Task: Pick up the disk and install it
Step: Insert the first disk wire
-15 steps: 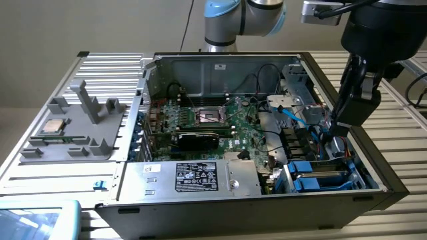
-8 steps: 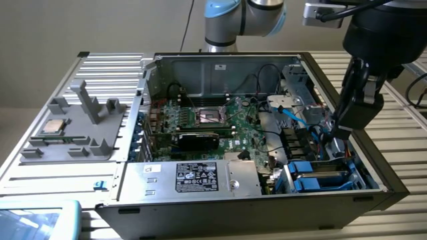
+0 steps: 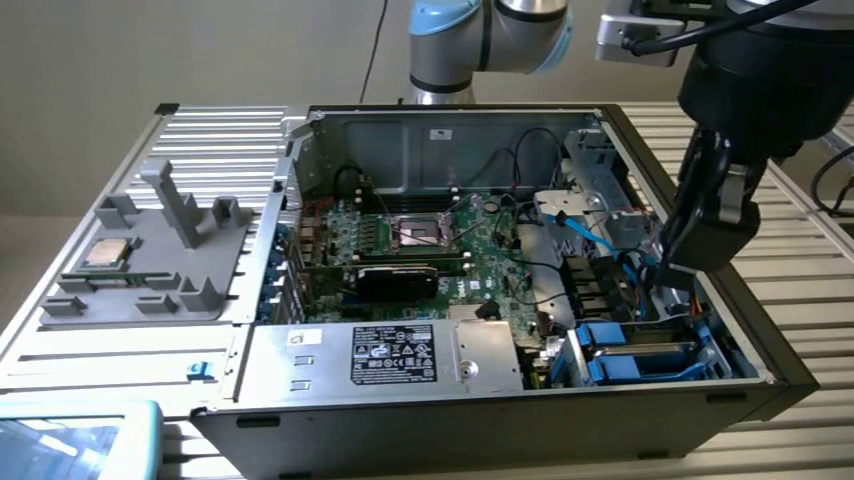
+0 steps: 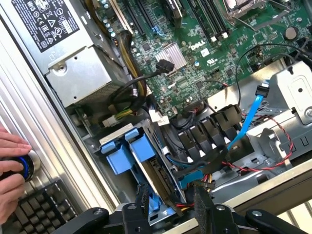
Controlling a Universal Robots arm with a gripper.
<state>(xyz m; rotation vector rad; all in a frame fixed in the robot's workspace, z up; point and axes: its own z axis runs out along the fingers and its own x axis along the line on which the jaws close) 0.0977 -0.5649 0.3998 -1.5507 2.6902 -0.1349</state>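
Slatted table under an open computer case. Inside, green motherboard mid-case, with silver power supply along the near wall. Outside, at the exterior view's left, grey tray carrying a small chip. In the drive bay at the case's near corner, exterior view's right: disk in blue carrier, slotted among cables. Above the bay, gripper, fingers partly spread, empty, not touching the disk. Beside the case, a person's hand on a blue-ringed knob, next to a keyboard.
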